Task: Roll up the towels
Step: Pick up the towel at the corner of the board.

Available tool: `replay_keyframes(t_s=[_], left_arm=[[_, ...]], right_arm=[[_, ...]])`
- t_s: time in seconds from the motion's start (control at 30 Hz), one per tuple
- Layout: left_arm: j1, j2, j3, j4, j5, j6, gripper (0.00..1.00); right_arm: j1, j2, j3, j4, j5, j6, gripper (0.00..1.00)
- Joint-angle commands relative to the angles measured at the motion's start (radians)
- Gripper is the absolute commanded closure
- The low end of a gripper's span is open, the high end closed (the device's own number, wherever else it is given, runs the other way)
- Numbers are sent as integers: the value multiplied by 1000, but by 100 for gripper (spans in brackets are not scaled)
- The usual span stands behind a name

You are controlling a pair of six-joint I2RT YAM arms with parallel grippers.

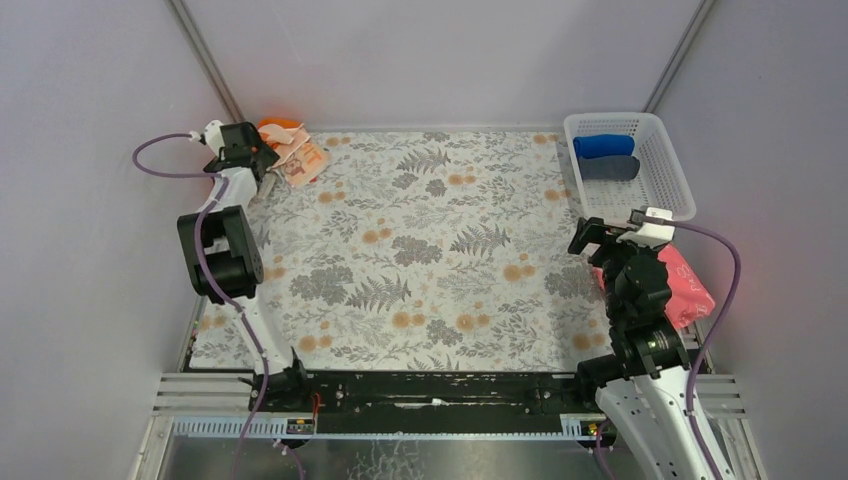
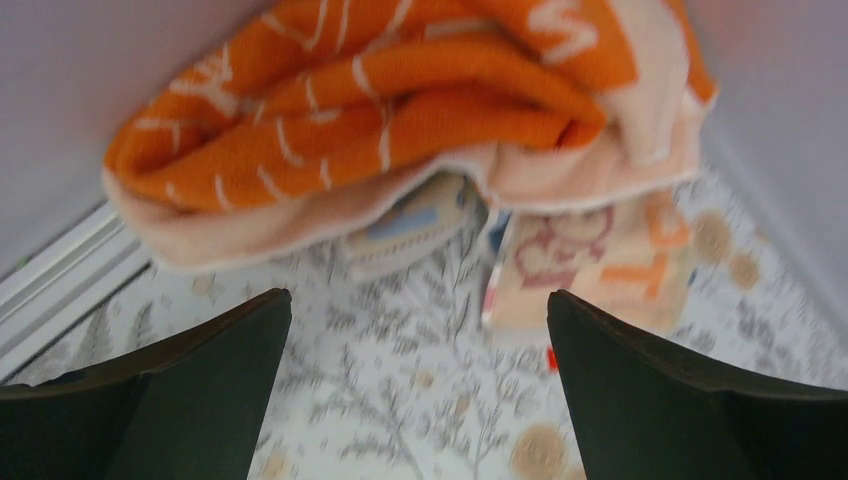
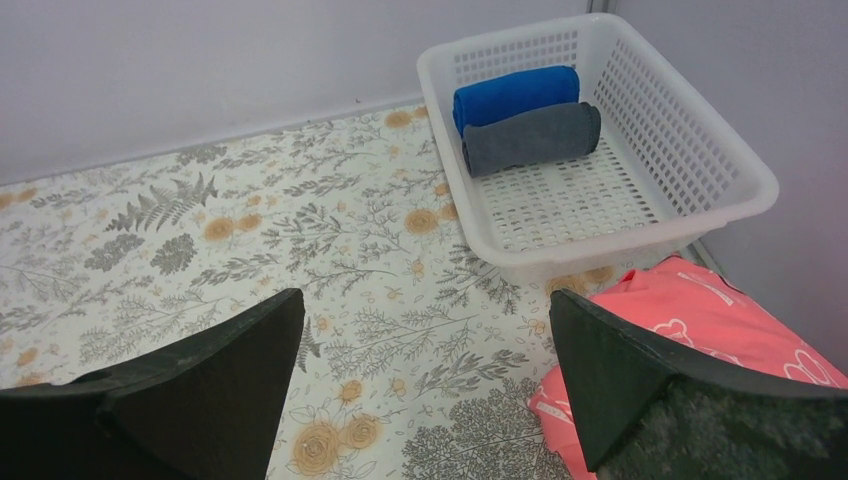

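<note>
My right tool (image 3: 425,300) hangs wide open and empty, parked aside. My left tool (image 2: 415,300), equally wide and empty, faces the far-left corner, seemingly to take the orange towel (image 2: 380,110), bunched partly over the peach towel (image 2: 600,265).

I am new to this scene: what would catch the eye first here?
The bright orange towel lies crumpled in the far left corner, just ahead of the open left gripper. At far right a white basket holds a blue roll and a grey roll, with a pink cloth beside it.
</note>
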Motion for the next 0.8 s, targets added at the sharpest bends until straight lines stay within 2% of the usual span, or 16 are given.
replay_keyframes(t_s=[0.0, 0.27, 0.53, 0.63, 0.73, 0.77], left_arm=[[48, 84, 95, 199, 2, -83, 0], [76, 296, 310, 182, 16, -168, 2], [81, 417, 349, 232, 67, -250, 10], [85, 450, 359, 252, 104, -262, 27], [94, 446, 354, 271, 134, -261, 61], [95, 430, 342, 282, 133, -255, 67]], right_arm=[[10, 44, 15, 33, -21, -32, 1], [9, 99, 28, 9, -17, -52, 1], [9, 135, 35, -6, -20, -60, 1], [9, 143, 36, -9, -23, -62, 1], [9, 148, 37, -10, -25, -62, 1], [9, 149, 37, -9, -26, -62, 1]])
